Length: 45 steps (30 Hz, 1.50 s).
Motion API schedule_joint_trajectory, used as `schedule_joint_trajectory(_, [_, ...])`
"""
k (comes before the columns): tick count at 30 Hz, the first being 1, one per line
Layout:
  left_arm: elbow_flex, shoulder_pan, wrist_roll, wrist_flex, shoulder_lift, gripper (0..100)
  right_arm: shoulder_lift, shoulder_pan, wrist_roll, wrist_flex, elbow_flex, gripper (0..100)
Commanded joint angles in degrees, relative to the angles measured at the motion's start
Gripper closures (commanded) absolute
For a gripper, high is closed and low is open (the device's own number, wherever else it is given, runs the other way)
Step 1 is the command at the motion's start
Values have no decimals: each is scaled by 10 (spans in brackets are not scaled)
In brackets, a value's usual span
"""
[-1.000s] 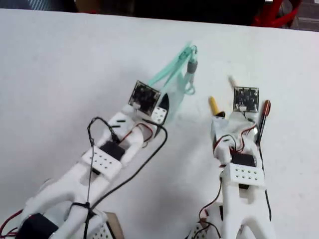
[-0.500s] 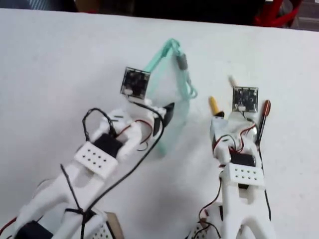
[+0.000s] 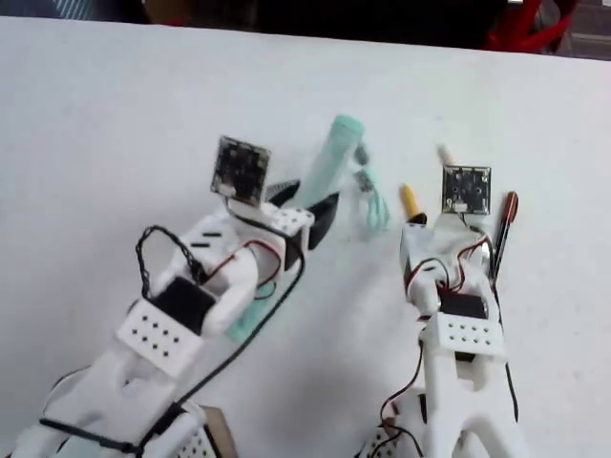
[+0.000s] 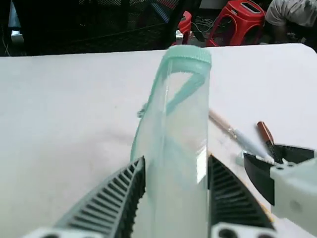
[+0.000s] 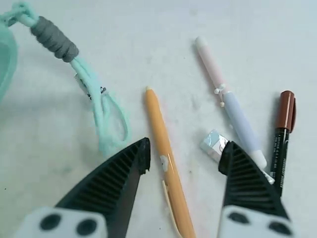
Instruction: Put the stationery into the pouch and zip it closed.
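**Left pincer stands open around the pouch; pens lie under the open right one**

Closest to me, two white arms stretch out over the white table (image 3: 115, 114). The left pincer (image 4: 173, 191) is open around the mint-green pouch (image 4: 184, 119). One ribbed jaw is on each see-through side without squeezing it, and the pouch stands up between them and runs on toward the far side of the table. From above, one end of the pouch pokes out under the left arm and the other sticks out past the jaws. Its cord (image 5: 101, 106), threaded through a grey bead (image 5: 54, 39), trails onto the table between the two arms. The cord is clear of the left jaws and lies just beside the orange pen (image 5: 163, 168).

The right pincer (image 5: 187, 146) hangs with its jaws spread wide, gripping nothing. The orange pen lies on the table in the gap between them. A small wrapped piece (image 5: 214, 143) sits near the other jaw. Past that are a pale pen (image 5: 228, 101) and, furthest out to the side, a brown marker (image 5: 282, 139).

Against a second ago, the left arm has drawn back toward its base and turned, and the pouch has moved with it. The pouch's far end now sits closer in. The cord, which was up by that end, has come down next to the orange pen. The right arm and the pens lie as they did.
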Motion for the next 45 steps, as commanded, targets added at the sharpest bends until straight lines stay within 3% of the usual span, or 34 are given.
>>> schedule_joint_trajectory(1, [14,19,-36,1,-49,802,-8,-4,-4,-9,-4,772])
schedule_joint_trajectory(7, [34,5,-57,4,-61,805,-8,-4,-4,-9,-4,772])
schedule_joint_trajectory(13, [18,17,-115,60,-62,801,-8,-4,-4,-9,-4,772])
schedule_joint_trajectory(21, [16,18,-115,62,-62,803,11,-21,-4,-9,-5,772])
schedule_joint_trajectory(27, [20,-44,-115,62,-62,804,115,-16,26,0,-76,773])
schedule_joint_trajectory(31, [41,-91,-102,42,-61,805,149,17,26,145,-212,773])
schedule_joint_trajectory(37, [142,-102,-34,-100,-62,838,217,0,62,405,-489,773])
schedule_joint_trajectory(42, [164,-104,-33,-128,-62,854,345,-36,200,524,-689,773])
schedule_joint_trajectory(45, [166,-103,-30,-128,-62,854,438,-29,200,539,-802,775])
